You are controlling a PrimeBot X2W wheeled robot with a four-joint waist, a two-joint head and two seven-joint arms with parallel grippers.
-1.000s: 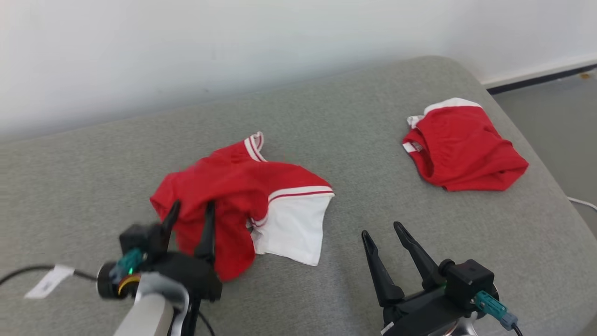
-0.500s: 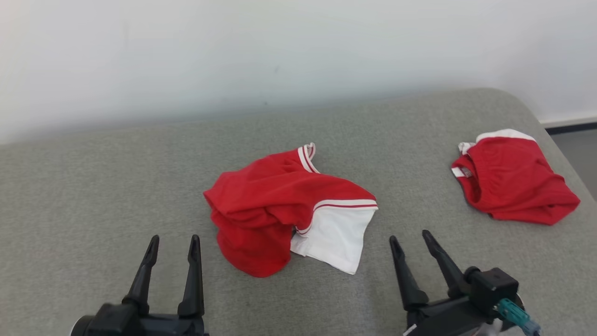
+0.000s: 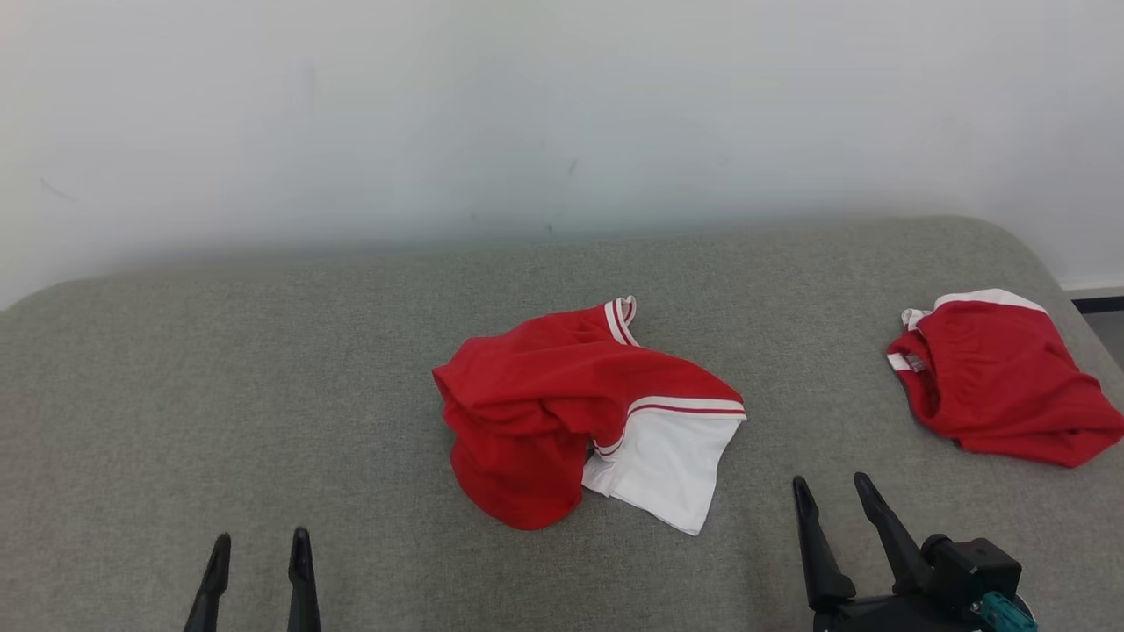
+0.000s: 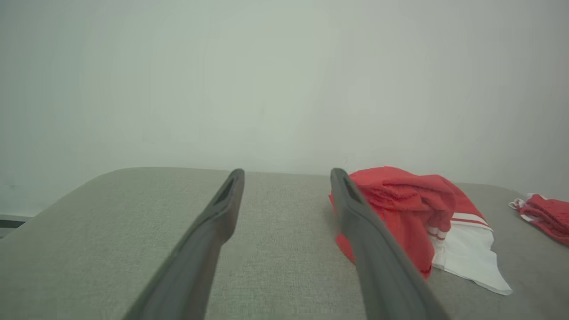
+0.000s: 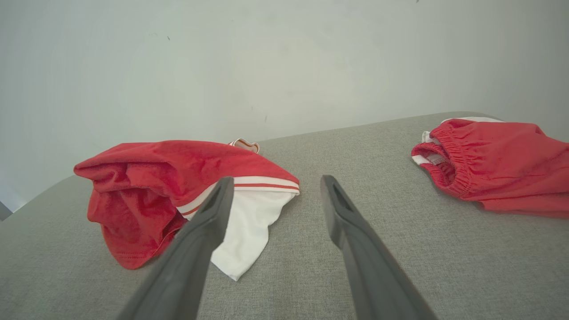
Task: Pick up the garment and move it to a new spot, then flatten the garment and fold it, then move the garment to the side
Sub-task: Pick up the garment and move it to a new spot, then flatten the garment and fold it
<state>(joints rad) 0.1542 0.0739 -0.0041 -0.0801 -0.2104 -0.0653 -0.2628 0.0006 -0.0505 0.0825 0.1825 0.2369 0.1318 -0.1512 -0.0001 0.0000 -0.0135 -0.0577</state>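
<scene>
A crumpled red and white garment (image 3: 584,412) lies in a heap near the middle of the grey padded surface (image 3: 263,386); it also shows in the left wrist view (image 4: 409,218) and the right wrist view (image 5: 178,191). My left gripper (image 3: 259,540) stands open at the lower left, well clear of the cloth, with nothing between its fingers. My right gripper (image 3: 832,484) is open at the lower right, just right of the garment's white part and apart from it. In the wrist views each gripper (image 4: 286,171) (image 5: 275,178) holds nothing.
A second red garment (image 3: 997,382) with a white band lies near the surface's right edge, seen too in the right wrist view (image 5: 493,160). A pale wall (image 3: 527,114) runs behind the surface. Dark floor (image 3: 1108,325) shows at the far right.
The head camera has swung left and up, shifting the whole scene right and down. My left gripper has drawn back toward me, away from the cloth.
</scene>
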